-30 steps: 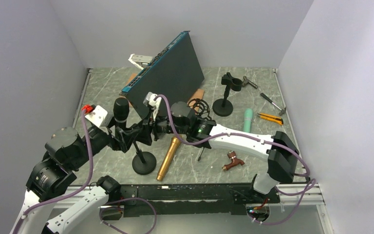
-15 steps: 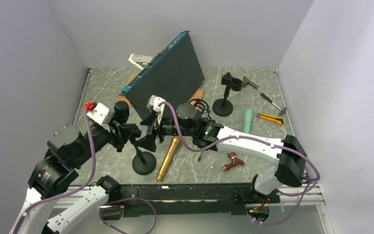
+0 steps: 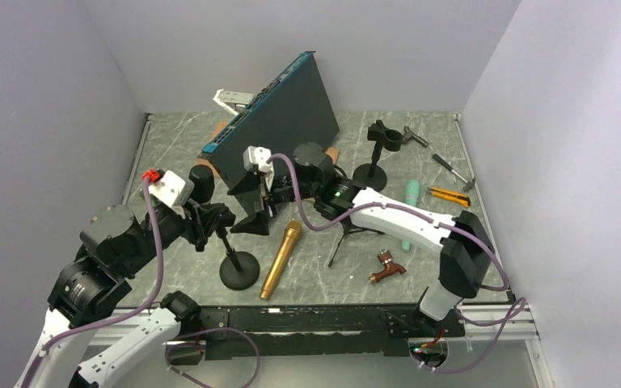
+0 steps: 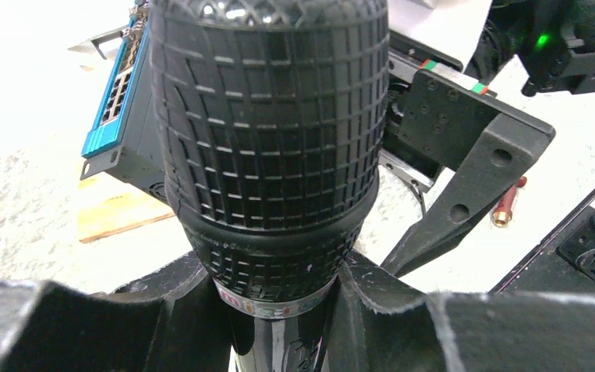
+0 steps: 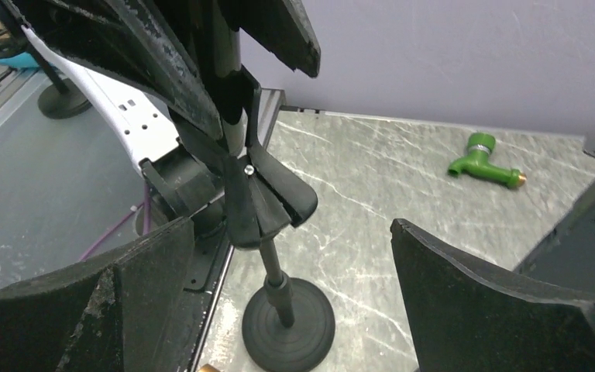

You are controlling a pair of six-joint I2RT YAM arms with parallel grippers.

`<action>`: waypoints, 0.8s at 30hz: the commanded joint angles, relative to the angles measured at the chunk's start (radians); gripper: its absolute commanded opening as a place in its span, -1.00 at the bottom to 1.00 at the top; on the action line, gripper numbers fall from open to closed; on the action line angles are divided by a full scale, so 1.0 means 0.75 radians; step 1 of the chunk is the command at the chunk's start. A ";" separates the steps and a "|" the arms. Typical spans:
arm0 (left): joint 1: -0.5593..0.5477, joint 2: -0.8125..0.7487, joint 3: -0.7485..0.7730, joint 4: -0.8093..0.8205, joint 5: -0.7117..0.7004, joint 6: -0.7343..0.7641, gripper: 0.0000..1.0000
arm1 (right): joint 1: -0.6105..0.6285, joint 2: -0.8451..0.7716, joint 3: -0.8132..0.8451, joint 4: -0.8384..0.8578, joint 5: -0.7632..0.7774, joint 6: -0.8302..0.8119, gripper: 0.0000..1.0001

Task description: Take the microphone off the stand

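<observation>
1. Left claw (image 4: 279, 314) grips the black microphone (image 4: 267, 139) just under its mesh head; it sits left of centre in the overhead frame, seated in the clip (image 5: 267, 209).
2. Right claw (image 5: 294, 302) gapes wide near the stand (image 5: 288, 322), holding nothing.
3. Likely best: draw the handle straight out along the clip, stand steadied.
4. Count: two round-base stands, the spare stand (image 3: 370, 174) upper right; one gold microphone (image 3: 281, 259) lower centre.

Microphone (image 3: 202, 184) on stand (image 3: 238, 269); from stand base: gold microphone (image 3: 280, 260) just beside at 3 o'clock, tap (image 3: 387, 267) beyond it, network switch (image 3: 279, 121) at 12, second stand (image 3: 374, 158) at 2
</observation>
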 commanded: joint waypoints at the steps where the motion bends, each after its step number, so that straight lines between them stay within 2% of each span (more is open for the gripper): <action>1: -0.004 0.005 0.029 0.014 0.041 0.076 -1.00 | 0.004 0.059 0.125 0.010 -0.171 -0.070 0.99; 8: -0.003 -0.012 0.017 0.018 0.140 0.157 -1.00 | 0.003 0.123 0.194 0.002 -0.254 -0.034 0.90; 14: -0.004 -0.018 0.007 0.016 0.142 0.193 -1.00 | 0.004 0.155 0.226 -0.003 -0.277 -0.001 0.64; 19: -0.004 -0.020 0.021 0.007 0.139 0.215 -1.00 | 0.002 0.157 0.213 -0.006 -0.260 -0.002 0.61; 24: -0.004 -0.015 0.033 0.002 0.135 0.212 -1.00 | 0.002 0.156 0.200 0.005 -0.253 0.007 0.46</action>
